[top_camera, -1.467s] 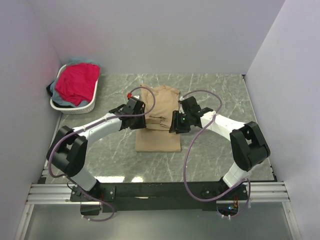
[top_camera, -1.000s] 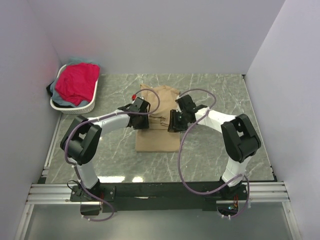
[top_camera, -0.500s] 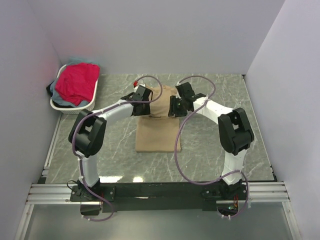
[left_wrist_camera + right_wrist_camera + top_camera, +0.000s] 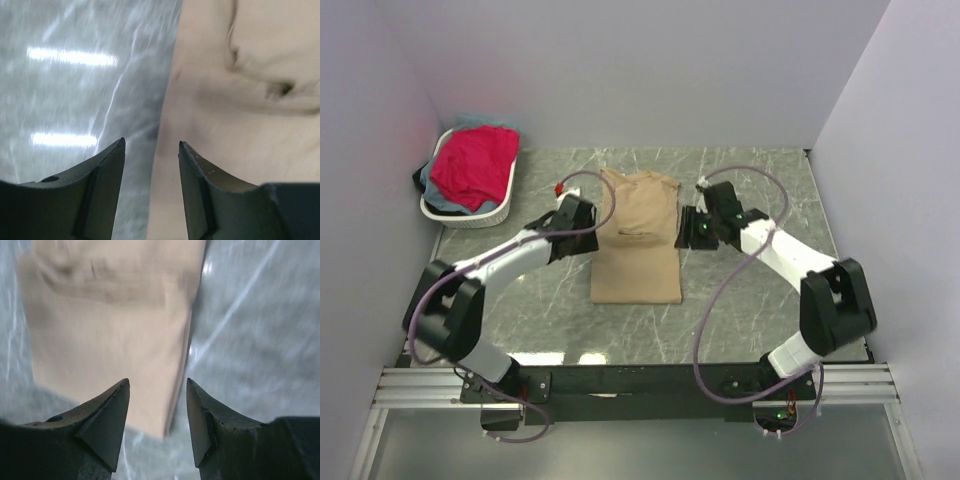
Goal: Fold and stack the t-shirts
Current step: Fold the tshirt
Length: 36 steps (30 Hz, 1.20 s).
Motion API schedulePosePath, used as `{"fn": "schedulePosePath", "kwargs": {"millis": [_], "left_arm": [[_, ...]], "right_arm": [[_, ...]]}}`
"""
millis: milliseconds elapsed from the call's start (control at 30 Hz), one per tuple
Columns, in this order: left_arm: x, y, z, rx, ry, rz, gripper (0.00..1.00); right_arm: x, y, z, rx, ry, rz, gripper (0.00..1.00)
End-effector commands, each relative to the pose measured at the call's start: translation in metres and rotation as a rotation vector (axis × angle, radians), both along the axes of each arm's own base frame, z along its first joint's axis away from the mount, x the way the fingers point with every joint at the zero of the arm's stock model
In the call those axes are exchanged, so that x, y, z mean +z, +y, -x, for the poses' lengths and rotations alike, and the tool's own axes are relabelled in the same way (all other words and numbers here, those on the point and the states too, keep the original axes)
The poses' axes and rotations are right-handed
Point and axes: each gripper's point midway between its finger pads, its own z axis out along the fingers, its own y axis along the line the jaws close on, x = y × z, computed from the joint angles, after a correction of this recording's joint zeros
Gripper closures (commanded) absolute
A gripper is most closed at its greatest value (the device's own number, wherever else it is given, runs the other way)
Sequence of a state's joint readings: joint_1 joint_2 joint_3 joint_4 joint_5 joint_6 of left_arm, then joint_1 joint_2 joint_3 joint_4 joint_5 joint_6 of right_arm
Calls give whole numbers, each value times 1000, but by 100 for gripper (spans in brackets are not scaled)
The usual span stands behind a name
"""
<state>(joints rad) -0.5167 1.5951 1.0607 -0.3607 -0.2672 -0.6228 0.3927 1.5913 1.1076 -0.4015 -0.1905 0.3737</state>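
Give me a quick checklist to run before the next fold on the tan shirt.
1. Left gripper open, empty: ok.
2. Right gripper open, empty: ok.
3. Plain tan cloth t-shirt lying as a narrow strip on the grey marble table: ok.
4. Strip smooth: not ok, creases across its far half.
5. Both grippers clear of the cloth: cannot tell.
6. Bright red-pink t-shirt folded: not ok, heaped in the white oval plastic basket.

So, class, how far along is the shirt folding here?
Done: tan shirt lies on the table, folded to a narrow strip. In hand: nothing; both jaws open, empty, flanking it. Left: folding it shorter, then the red shirt and others in the basket.
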Motion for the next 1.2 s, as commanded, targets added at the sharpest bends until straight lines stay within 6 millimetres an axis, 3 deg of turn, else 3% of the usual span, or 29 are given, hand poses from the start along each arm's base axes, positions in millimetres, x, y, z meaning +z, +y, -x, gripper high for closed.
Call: {"fn": "schedulePosePath", "kwargs": {"millis": [0,33,100,133,300,833,1167], "left_arm": [[-8,-4,42,-24,29,137,47],[-2,-4,48,-28,9,170,47],[-14,-5,65,-44,25,207,46],[-12,-7,69,-52,21,231,46],[-31,-11,89,-77,50,272,47],[-73,-36,110,-171,132,377,51],[-89,-36,141,-182,208,382,61]], "right_arm": [[0,5,44,43,31,-104,43],[-12,2,58,43,65,-110,43],[-10,5,68,47,58,-165,43],[-22,3,79,47,86,-164,41],[-41,7,100,47,143,-230,41],[-82,17,114,36,252,-305,42],[-97,24,120,43,299,-349,45]]}}
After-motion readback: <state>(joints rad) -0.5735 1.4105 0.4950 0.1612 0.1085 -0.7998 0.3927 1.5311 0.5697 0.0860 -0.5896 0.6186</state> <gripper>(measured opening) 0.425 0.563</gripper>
